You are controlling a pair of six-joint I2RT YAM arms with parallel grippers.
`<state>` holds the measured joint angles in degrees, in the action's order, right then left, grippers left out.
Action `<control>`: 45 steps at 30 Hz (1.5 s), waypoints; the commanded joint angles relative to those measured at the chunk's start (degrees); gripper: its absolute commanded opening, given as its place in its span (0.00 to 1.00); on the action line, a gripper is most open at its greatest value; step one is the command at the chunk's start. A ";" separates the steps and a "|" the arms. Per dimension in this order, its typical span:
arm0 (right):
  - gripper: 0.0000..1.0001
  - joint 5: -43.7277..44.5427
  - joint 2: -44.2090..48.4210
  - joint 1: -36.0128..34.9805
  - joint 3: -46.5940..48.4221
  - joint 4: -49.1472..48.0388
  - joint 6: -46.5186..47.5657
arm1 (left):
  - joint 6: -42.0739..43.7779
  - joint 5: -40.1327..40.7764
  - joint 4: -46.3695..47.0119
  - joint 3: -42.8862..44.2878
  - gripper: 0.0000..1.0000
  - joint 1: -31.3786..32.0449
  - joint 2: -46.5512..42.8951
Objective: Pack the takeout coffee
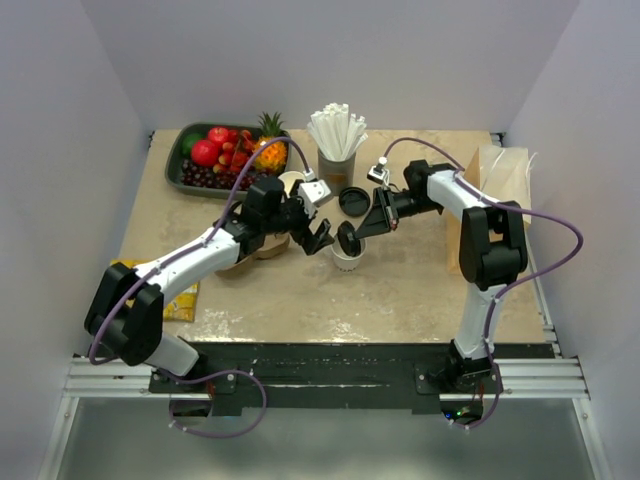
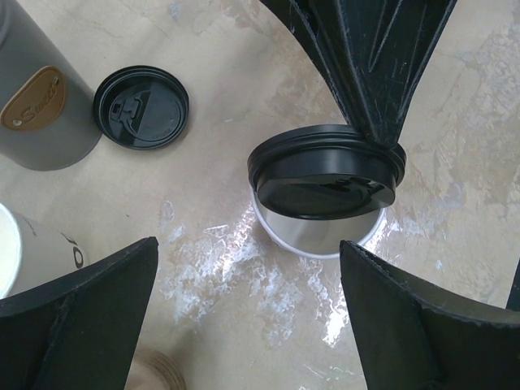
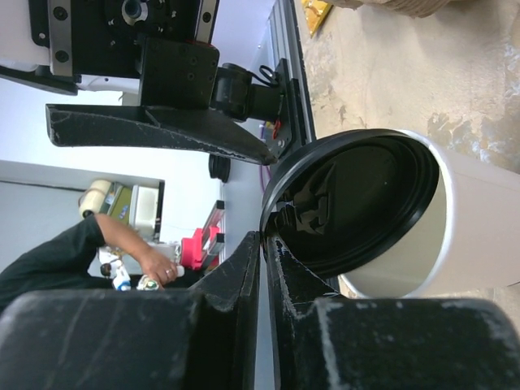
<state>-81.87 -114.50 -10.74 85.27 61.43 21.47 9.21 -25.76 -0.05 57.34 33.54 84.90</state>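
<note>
Level round black plastic lid (image 2: 325, 175), rim-pinched in right gripper (image 3: 264, 244), over small white paper cup (image 3: 479, 236); press evenly; bring wide-open, empty left gripper (image 1: 318, 238) in to the lid.

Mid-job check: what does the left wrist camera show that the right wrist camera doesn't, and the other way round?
Left wrist only: a spare lid lying flat on the table, beside a grey cup.
Right wrist only: the right hand shut on the rim of the black lid, seen up close, and a person in the background.
Both: that black lid tilted over the mouth of the white cup, not seated, with the right hand holding its edge.
</note>
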 commanded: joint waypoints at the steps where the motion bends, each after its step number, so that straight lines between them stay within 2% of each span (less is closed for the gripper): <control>1: 0.12 -0.23 -0.20 0.72 1.30 0.80 0.06 | 1.51 -0.61 4.27 2.60 0.97 0.65 0.53; 11: 0.26 0.83 0.15 1.43 1.56 1.41 0.32 | 0.54 -0.78 6.29 2.69 0.97 2.05 1.84; 31: 0.31 2.94 1.29 2.04 0.51 0.71 0.85 | -0.16 1.50 8.58 5.06 0.97 3.29 4.22; 38: 0.43 2.50 2.87 2.04 -0.11 0.71 1.46 | -0.33 1.59 8.32 5.24 0.96 3.46 4.39; 45: 0.46 3.02 3.40 2.04 1.21 4.13 6.11 | -0.16 1.41 8.49 5.59 0.97 3.46 5.27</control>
<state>-78.65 -114.48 -8.95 85.14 62.15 22.87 8.60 -24.23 5.15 60.58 36.58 89.73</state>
